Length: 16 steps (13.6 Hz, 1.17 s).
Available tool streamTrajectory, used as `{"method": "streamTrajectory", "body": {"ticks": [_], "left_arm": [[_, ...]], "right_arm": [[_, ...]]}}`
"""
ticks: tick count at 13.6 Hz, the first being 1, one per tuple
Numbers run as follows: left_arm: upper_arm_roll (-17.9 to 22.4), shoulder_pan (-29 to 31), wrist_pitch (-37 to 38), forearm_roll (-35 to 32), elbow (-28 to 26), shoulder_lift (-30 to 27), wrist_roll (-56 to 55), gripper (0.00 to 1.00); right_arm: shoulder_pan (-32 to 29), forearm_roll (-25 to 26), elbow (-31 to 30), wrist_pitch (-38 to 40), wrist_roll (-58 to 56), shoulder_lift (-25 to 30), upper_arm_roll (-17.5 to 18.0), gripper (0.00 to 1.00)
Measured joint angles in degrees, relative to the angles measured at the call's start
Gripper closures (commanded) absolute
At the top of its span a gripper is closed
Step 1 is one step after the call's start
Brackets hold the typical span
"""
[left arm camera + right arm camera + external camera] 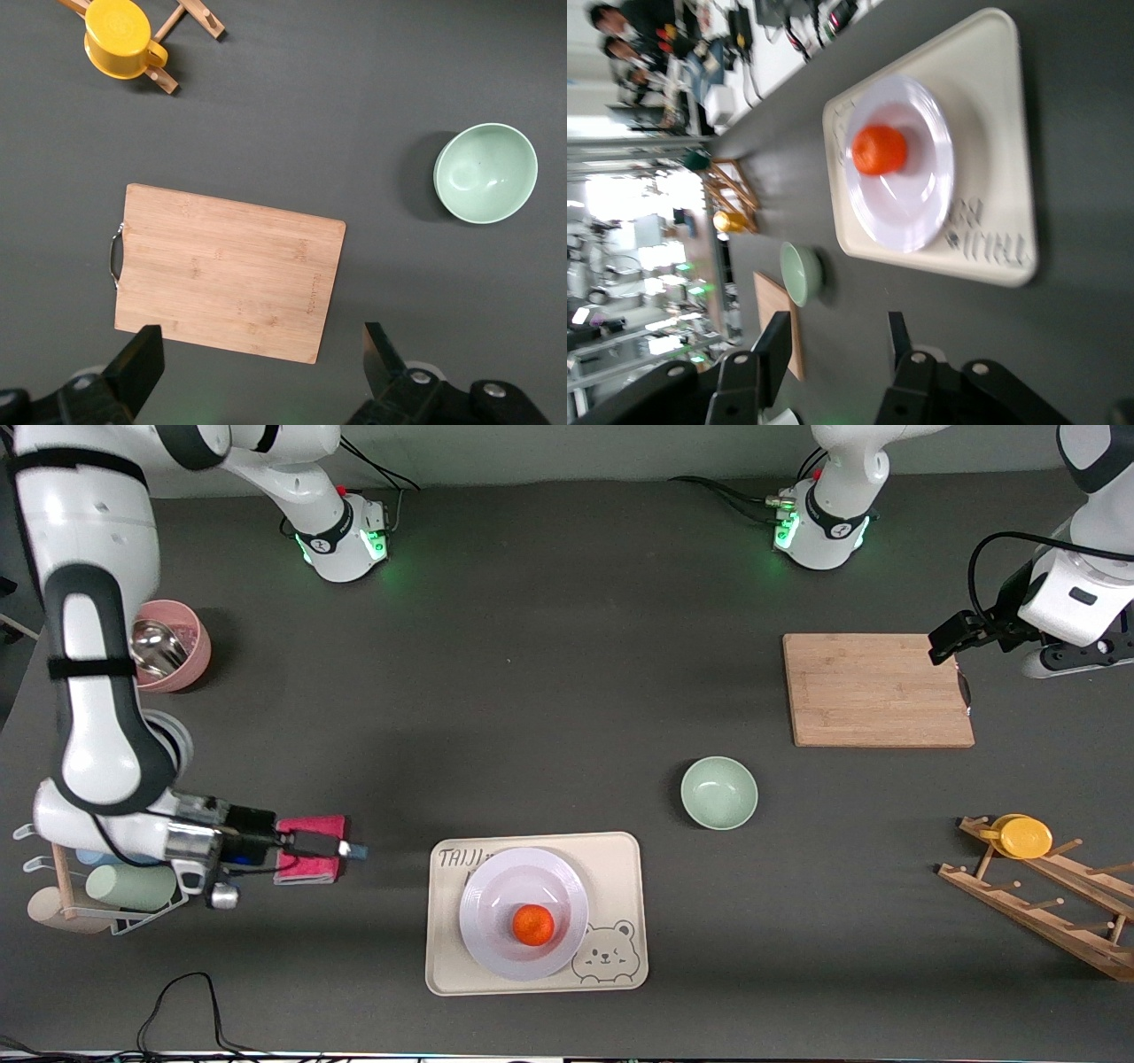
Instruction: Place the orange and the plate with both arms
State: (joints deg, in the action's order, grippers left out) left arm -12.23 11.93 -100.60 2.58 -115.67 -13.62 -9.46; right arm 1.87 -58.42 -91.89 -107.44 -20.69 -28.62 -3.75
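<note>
One orange [533,925], small, round and bright, sits in the well of the plate [496,886], a shallow white dish with a wide smooth rim, and the plate rests on a cream rectangular tray [620,868] with rounded corners, a bear drawn at one corner and the letters "TAIJI" readable at another. Neither gripper touches any of these. The right gripper [350,851] hangs well up in the air beside the tray toward the right arm's end of the table, its two dark fingers [899,341] parted about halfway with nothing between them; a red folded cloth [310,850] lies under it. The left gripper [257,354] is up over the edge of a bamboo cutting board [877,689], its fingers spread wide and holding nothing; the board is a flat rectangle of pale wood grain with a metal handle at one short end. Between board and tray, nearer the front camera than the board, stands a small glossy pale-green bowl [718,793]. A yellow cup [1023,836] hangs on a slatted wooden rack [1045,908] toward the left arm's end.
</note>
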Motion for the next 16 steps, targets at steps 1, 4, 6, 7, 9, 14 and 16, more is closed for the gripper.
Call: {"method": "streamTrajectory", "body": {"ticks": [1,4,6,7,9,14,16], "left_arm": [[0.0,0.0,0.0,0.0,0.0,0.0,0.0,0.0],[0.0,0.0,0.1,0.0,0.0,-0.1,0.0,0.0],[0.0,0.0,0.1,0.0,0.0,-0.1,0.0,0.0],[0.0,0.0,0.1,0.0,0.0,-0.1,0.0,0.0],[0.0,0.0,0.1,0.0,0.0,-0.1,-0.1,0.0],[0.3,0.1,0.1,-0.1,0.0,-0.1,-0.1,0.0],[0.3,0.1,0.1,-0.1,0.0,-0.1,-0.1,0.0]], "right_arm": [[-0.3,6.3,-1.1,2.4,2.7,3.8,-0.5,0.21],[-0.9,19.0,-2.6,9.2,7.1,12.6,-2.5,0.0],[-1.3,26.7,-2.5,12.3,7.2,15.5,-3.5,0.0],[-1.4,30.5,-2.1,13.5,7.2,16.5,-3.7,0.0],[-1.4,37.2,-0.9,15.5,7.5,18.0,-3.8,0.0],[-1.0,48.3,0.4,18.7,14.5,23.0,-3.8,0.0],[-0.9,51.6,0.5,19.0,16.0,25.2,-3.6,0.0]]}}
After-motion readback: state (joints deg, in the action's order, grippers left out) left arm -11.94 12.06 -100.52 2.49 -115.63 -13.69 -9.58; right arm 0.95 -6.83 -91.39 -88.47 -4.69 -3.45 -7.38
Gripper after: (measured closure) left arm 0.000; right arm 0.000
